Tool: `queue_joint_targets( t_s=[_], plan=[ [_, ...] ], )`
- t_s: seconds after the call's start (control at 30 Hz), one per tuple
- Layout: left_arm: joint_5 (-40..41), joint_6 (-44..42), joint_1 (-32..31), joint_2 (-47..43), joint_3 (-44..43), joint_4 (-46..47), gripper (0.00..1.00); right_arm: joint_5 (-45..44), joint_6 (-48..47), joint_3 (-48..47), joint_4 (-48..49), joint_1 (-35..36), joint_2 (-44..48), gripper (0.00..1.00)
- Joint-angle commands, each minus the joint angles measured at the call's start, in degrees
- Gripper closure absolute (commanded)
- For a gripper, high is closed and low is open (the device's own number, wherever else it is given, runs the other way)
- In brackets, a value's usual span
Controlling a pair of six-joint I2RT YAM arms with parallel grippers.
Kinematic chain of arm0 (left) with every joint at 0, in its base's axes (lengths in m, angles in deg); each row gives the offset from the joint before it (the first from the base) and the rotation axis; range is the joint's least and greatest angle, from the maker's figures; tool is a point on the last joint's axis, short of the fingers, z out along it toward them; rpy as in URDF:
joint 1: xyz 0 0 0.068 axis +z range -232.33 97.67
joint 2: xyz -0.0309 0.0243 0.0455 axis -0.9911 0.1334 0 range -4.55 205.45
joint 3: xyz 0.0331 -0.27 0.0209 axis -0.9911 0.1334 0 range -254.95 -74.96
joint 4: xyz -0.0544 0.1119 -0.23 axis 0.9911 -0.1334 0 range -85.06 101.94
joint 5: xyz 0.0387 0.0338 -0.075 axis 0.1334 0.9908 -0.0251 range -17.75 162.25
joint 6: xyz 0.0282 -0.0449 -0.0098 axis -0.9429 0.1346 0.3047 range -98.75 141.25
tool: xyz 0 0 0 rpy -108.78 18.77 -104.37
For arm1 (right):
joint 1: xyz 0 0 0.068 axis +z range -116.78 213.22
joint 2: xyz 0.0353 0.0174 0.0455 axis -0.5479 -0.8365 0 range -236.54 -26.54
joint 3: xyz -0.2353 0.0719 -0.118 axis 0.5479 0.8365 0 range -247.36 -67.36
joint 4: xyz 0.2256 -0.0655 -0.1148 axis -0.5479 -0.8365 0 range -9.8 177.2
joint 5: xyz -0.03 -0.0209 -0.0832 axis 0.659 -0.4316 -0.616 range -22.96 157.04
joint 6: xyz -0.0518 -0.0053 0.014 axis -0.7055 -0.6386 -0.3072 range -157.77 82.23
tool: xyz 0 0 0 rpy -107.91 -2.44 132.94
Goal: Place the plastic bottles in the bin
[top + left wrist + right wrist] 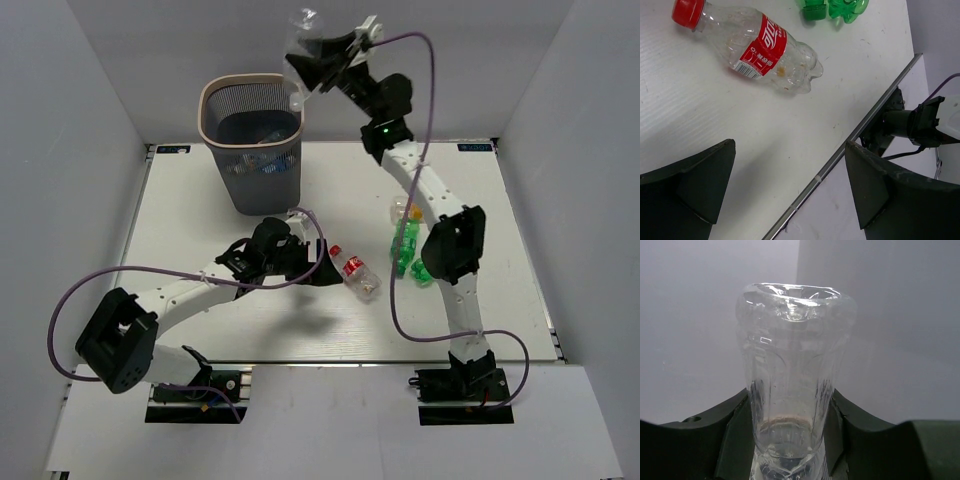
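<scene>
Red-capped bottle (757, 50) beyond spread jaws
It lay sideways on the white table (700, 110), green bottles (845, 9) past it, the left gripper (790, 150) spread wide below.

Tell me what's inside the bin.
Inside the bin, the top view shows a blue-labelled bottle lying in the dark, with more blue showing through the mesh. Shadow and the walls cover the rest, so the count cannot be told.

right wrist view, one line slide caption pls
Clear bottle held by the right gripper against plain grey walls.
</scene>
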Motion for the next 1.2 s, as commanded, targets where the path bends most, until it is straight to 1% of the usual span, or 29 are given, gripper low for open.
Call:
queue_joint_targets(
  t_s=[0.0, 0.03, 0.13, 0.2, 0.23, 0.27, 0.3, 0.4, 0.5, 0.57, 0.6, 0.63, 0.67, 0.7, 0.73, 0.77, 0.8, 0.83, 0.87, 0.9, 0.93, 0.97, 1.0, 1.03, 1.07, 1.1, 1.13, 1.17],
  plan=[
    [-0.4, 1.0, -0.3, -2.8, 1.1, 0.4, 0.00, -5.9, 0.4, -4.9, 7.3, 2.9, -1.4, 1.00],
    [-0.4, 1.5, -0.3, -3.4, 1.7, 0.4, 0.00, -6.6, -0.1, -6.0, 7.4, 3.7, -2.9, 1.00],
    [0.7, 2.0, -0.3, -4.1, 2.2, 0.4, 0.00, -7.7, -0.2, -5.2, 7.7, 5.0, -4.2, 1.00],
    [1.6, 2.5, -0.3, -4.1, 2.2, -0.1, 0.00, -7.8, -0.7, -3.4, 7.9, 5.5, -4.5, 0.71],
    [2.5, 3.4, -0.3, -4.1, 2.2, -0.1, 0.00, -8.1, -0.9, -2.2, 7.5, 5.5, -4.8, 0.59],
    [3.2, 3.9, -0.3, -4.1, 2.2, -0.1, 0.00, -8.1, -1.1, -2.0, 7.2, 5.5, -5.1, 0.39],
    [4.6, 5.3, -0.3, -4.1, 1.4, -0.8, 0.00, -8.1, -1.7, -2.0, 6.0, 5.6, -5.5, 0.29],
    [8.2, 8.1, -0.3, -1.3, -1.4, -2.2, 0.00, -8.2, -2.3, -2.1, 5.2, 5.3, -5.8, 0.10],
    [10.5, 12.9, -0.8, 3.1, -4.6, -3.5, 0.00, -7.7, -3.2, 0.2, 5.4, 4.2, -3.7, 0.10],
    [11.2, 15.7, -1.3, 5.9, -6.0, -3.0, 0.00, -6.6, -3.4, 3.0, 5.5, 3.7, -1.2, 0.10],
    [11.2, 16.6, -1.3, 6.7, -6.8, -2.5, 0.00, -6.4, -3.5, 6.5, 5.5, 3.1, 0.6, 0.10],
    [11.2, 17.7, -1.8, 7.4, -7.3, -1.9, 0.00, -6.3, -4.1, 7.9, 5.4, 2.6, 3.0, 0.12],
    [11.2, 18.4, -1.9, 8.0, -7.8, -1.9, 0.00, -6.5, -4.6, 9.5, 4.7, 1.1, 4.3, 0.18],
    [11.2, 19.0, -2.5, 9.3, -8.4, -1.1, 0.00, -7.9, -5.7, 14.1, 3.8, 0.8, 7.2, 0.43],
    [11.7, 20.4, -2.6, 10.0, -8.4, -0.5, 0.00, -9.3, -6.0, 15.8, -1.7, 0.0, 8.8, 0.63],
    [11.7, 20.9, -3.1, 10.7, -9.0, 0.7, 0.00, -10.5, -6.3, 17.1, -4.0, -2.3, 13.3, 0.82],
    [11.7, 21.7, -3.1, 11.5, -9.0, 1.2, 0.00, -10.9, -7.7, 21.2, -6.4, -3.1, 14.6, 0.98],
    [12.5, 22.4, -3.1, 12.9, -9.0, 1.7, 0.00, -10.5, -8.2, 22.8, -11.7, -3.9, 16.0, 1.00],
    [12.5, 23.3, -3.7, 13.8, -9.5, 3.8, 0.00, -9.6, -11.3, 24.3, -17.1, -5.8, 18.7, 1.00],
    [12.5, 23.3, -3.7, 14.7, -10.5, 3.8, 0.00, -7.9, -12.8, 30.7, -19.7, -7.3, 22.0, 1.00],
    [12.5, 23.8, -4.3, 15.8, -11.5, 3.8, 0.00, -6.4, -14.2, 33.5, -24.5, -8.7, 23.4, 0.90],
    [13.8, 23.8, -4.3, 18.1, -12.9, 1.6, 0.00, -4.3, -17.5, 36.2, -28.1, -9.3, 27.2, 0.73],
    [14.6, 23.8, -4.9, 19.5, -16.5, -0.3, 0.00, -3.6, -21.6, 44.9, -31.4, -10.6, 31.0, 0.52],
    [16.0, 23.8, -5.6, 21.1, -18.6, -2.7, 0.00, -2.6, -23.1, 47.7, -33.1, -11.6, 34.8, 0.26],
    [17.3, 23.1, -5.6, 22.6, -22.9, -8.0, 0.00, -2.8, -26.3, 50.3, -37.2, -12.0, 36.4, 0.16],
    [18.5, 23.1, -6.4, 25.4, -24.9, -10.4, 0.00, -3.3, -27.9, 54.8, -38.4, -12.5, 39.5, 0.10],
    [19.9, 23.1, -7.1, 26.7, -26.3, -11.9, 0.00, -3.5, -28.5, 58.7, -39.3, -14.0, 42.2, 0.10],
    [20.5, 23.1, -7.1, 27.7, -27.8, -13.7, 0.00, -3.7, -28.4, 61.2, -40.4, -14.7, 42.9, 0.10]
  ],
)
